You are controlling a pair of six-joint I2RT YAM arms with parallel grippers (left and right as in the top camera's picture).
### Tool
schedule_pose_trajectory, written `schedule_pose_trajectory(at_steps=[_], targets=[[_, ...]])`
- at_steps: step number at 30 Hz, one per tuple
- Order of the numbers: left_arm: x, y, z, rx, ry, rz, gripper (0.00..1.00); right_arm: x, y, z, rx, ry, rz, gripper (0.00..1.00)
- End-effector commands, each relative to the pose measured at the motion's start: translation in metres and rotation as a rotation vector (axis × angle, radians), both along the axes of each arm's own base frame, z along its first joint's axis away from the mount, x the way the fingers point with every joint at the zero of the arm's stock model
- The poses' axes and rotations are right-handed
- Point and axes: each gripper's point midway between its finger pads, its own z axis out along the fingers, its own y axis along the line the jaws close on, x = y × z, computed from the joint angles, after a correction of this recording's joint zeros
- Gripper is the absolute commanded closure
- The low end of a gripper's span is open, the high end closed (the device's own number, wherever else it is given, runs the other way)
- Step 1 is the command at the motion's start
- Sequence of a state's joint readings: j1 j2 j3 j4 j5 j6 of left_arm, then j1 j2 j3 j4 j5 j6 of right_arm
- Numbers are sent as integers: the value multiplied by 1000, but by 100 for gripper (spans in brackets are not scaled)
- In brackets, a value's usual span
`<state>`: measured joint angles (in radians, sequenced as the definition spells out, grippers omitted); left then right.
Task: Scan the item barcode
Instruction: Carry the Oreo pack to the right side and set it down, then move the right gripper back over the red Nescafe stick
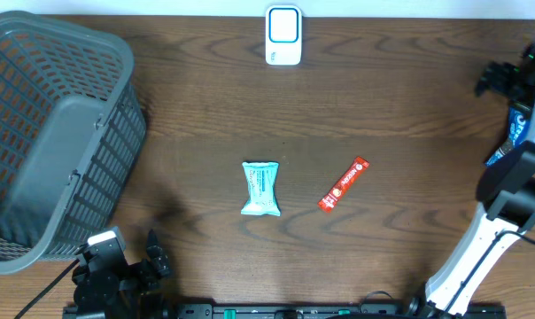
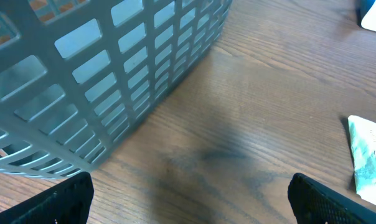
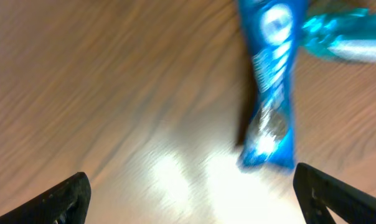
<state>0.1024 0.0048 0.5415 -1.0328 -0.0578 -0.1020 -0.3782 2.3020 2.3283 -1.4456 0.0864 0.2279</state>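
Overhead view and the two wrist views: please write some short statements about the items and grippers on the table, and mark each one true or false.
1. The grey basket stands at the left side of the table. True.
2. The red stick packet lies inside the basket. False: it lies on the bare table, right of the teal packet.
3. The white scanner sits at the top middle of the overhead view. True.
4. The left gripper holds the teal packet. False: it is open and empty, beside the basket.
5. The right gripper is shut on the blue packet. False: its fingers stand wide apart and the packet lies ahead of them.
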Motion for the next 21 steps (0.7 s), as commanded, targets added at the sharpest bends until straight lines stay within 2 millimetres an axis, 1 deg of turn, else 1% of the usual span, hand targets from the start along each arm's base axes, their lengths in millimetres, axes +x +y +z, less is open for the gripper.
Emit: schedule_pose_trajectory(at_steps=[1, 2, 5, 6, 7, 8, 9, 12, 13, 15, 16, 17, 19, 20, 21], targets=[[0, 0, -1, -3, 3, 0, 0, 0, 45, 52, 1, -81, -4, 1], [0, 0, -1, -3, 3, 0, 0, -5, 55, 57, 10, -76, -20, 1], [0, 0, -1, -3, 3, 0, 0, -28, 85, 75, 35, -34, -54, 1], [0, 0, -1, -3, 3, 0, 0, -40, 100, 85, 40, -15, -34, 1], [0, 0, -1, -3, 3, 0, 0, -42, 109, 92, 39, -25, -6, 1], [0, 0, -1, -3, 3, 0, 0, -44, 122, 101, 49, -46, 40, 1], [0, 0, -1, -3, 3, 0, 0, -46, 130, 107, 58, -62, 56, 1], [0, 0, -1, -3, 3, 0, 0, -57, 159, 139, 99, -149, 152, 1], [0, 0, -1, -3, 3, 0, 0, -63, 169, 153, 114, -189, 184, 1], [0, 0, -1, -3, 3, 0, 0, -77, 182, 178, 114, -257, 240, 1], [0, 0, -1, -3, 3, 0, 0, -85, 187, 189, 111, -288, 263, 1], [0, 0, -1, -3, 3, 0, 0, -99, 195, 204, 109, -328, 288, 1], [0, 0, -1, -3, 3, 0, 0, -120, 208, 221, 112, -381, 337, 1], [0, 0, -1, -3, 3, 0, 0, -138, 220, 230, 127, -409, 377, 1], [0, 0, -1, -3, 3, 0, 0, -149, 228, 232, 138, -417, 402, 1]])
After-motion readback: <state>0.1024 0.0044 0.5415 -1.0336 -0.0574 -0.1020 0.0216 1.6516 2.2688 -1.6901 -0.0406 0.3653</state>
